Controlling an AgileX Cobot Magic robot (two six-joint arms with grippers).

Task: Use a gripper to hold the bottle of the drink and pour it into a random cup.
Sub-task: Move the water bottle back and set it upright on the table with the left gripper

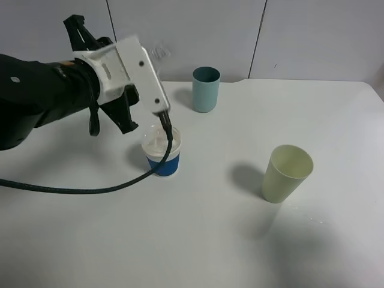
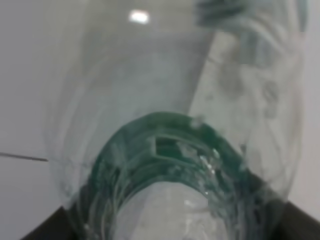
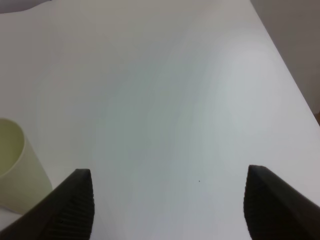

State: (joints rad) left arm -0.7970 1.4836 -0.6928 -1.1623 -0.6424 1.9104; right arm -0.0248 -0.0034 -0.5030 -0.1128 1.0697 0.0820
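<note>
My left gripper point(image 1: 141, 84), a white boxy head on the black arm, is shut on the bottle of the drink point(image 1: 158, 51). The bottle is tipped over, its clear base pointing up and back, and most of it is hidden behind the head. It hangs directly above the cup point(image 1: 164, 162), which has a blue lower body and a white rim. In the left wrist view the clear bottle with its green label point(image 2: 170, 140) fills the frame. My right gripper point(image 3: 167, 205) is open and empty above bare table; it is out of the exterior high view.
A teal cylindrical cup point(image 1: 206, 89) stands behind the blue cup. A pale green tapered cup point(image 1: 287, 174) stands to the right, also in the right wrist view point(image 3: 15, 170). A black cable point(image 1: 90, 189) trails across the white table point(image 1: 198, 240).
</note>
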